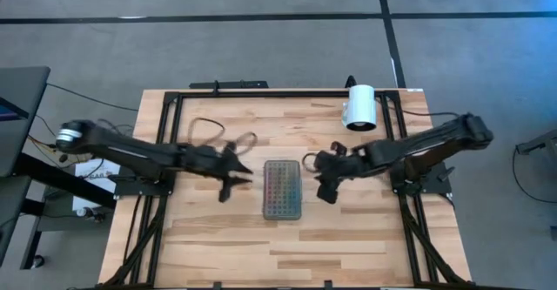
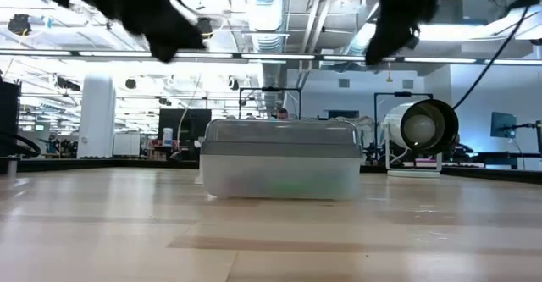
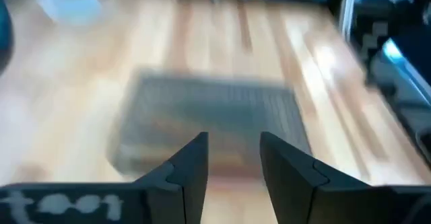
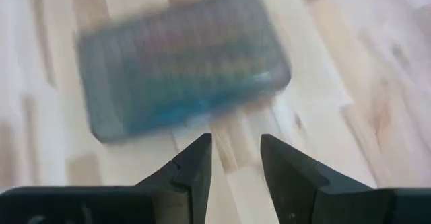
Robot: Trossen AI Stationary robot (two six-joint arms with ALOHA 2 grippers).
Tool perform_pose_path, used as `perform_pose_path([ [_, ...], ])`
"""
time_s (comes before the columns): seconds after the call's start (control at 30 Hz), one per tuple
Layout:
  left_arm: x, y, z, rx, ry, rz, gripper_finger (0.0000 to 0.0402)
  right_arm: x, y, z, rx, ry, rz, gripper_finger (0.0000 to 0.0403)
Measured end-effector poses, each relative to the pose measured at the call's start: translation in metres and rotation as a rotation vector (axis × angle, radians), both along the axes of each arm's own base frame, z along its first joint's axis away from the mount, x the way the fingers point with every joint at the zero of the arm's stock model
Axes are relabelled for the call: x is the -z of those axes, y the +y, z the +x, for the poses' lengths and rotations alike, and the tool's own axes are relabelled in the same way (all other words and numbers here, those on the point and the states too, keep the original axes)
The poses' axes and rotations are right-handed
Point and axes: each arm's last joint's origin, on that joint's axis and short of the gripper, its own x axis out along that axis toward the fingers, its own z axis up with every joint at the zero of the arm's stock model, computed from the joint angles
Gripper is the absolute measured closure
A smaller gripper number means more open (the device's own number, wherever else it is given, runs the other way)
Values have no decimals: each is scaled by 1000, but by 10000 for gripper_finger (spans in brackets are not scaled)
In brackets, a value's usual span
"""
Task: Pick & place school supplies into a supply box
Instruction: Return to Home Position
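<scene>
Left end effector hovers just beside the supply box, fingers spread and holding nothing. On the box's other side, the right end effector is likewise spread and empty. Both hang above the surface. The box lies mid-surface with its lid shut and bare wood all round. A white cylinder lies near the far right edge.

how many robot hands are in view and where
2. The left hand hangs on one side of the closed supply box, the right hand on the other. Neither touches it.
</scene>
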Motion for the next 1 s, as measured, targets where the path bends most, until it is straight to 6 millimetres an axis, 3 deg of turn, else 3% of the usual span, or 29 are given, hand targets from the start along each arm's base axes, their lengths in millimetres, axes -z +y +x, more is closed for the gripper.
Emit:
perform_pose_path([
  [0.17,-59,10,-49,-134,-283,71,278,-38,-8,-26,127,-177,53,281],
  [0.3,-90,18,-98,-234,-491,48,278,-64,-12,-49,181,-302,103,281],
  [0.47,-104,27,-158,-323,-661,69,278,-88,-12,-77,141,-429,148,281],
  [0.6,-102,31,-194,-339,-743,45,278,-103,-12,-96,124,-518,156,281],
  [0.77,-96,29,-211,-195,-772,-17,278,-114,-7,-109,84,-618,44,281],
  [0.9,-93,24,-210,-7,-753,66,278,-117,-3,-116,94,-642,-79,281],
  [1.0,-87,22,-206,25,-679,51,278,-113,-3,-121,178,-629,-111,281],
])
